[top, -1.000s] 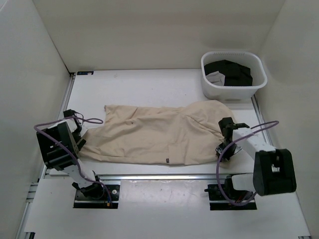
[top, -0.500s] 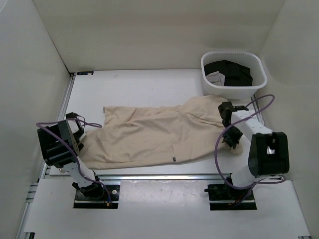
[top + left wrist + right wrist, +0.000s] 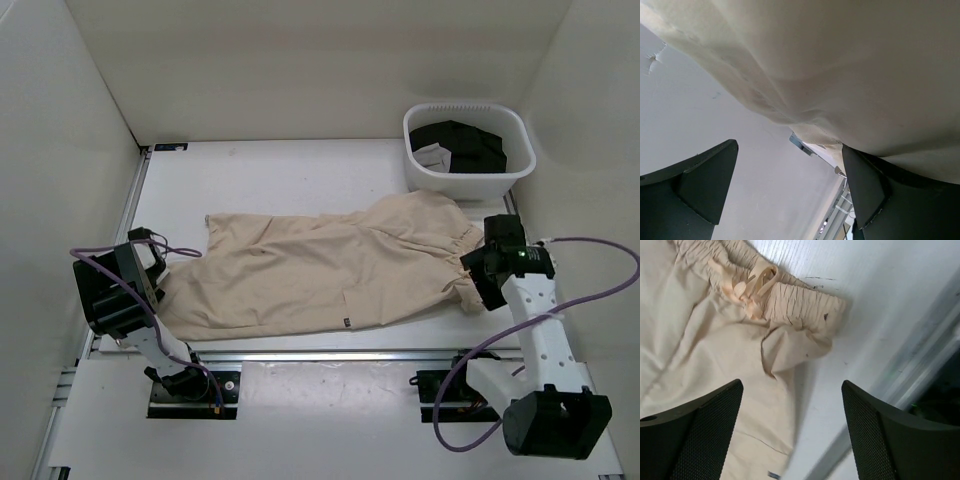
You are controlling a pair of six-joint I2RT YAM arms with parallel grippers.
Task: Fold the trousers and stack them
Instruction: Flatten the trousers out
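The beige trousers (image 3: 320, 270) lie flat across the table, legs to the left and gathered waistband (image 3: 462, 250) to the right. A small dark tag (image 3: 346, 321) sits near their front edge. My right gripper (image 3: 480, 272) hovers open just above the waistband's near corner and holds nothing. In the right wrist view the drawstring (image 3: 755, 282) and the trousers (image 3: 700, 350) lie below that gripper (image 3: 792, 432). My left gripper (image 3: 152, 262) is at the leg end, open. In the left wrist view the trousers (image 3: 850, 65) hang over this gripper (image 3: 790, 187) and rest on its right finger (image 3: 865, 190).
A white basket (image 3: 440, 185) holding black garments (image 3: 465, 143) stands at the back right, just behind the waistband. White walls close in the table on the left, the back and the right. A metal rail (image 3: 330, 352) runs along the front edge.
My right gripper has opened and let go of the waistband, and has risen above it. The waist end now lies spread further right. The left arm has barely moved.
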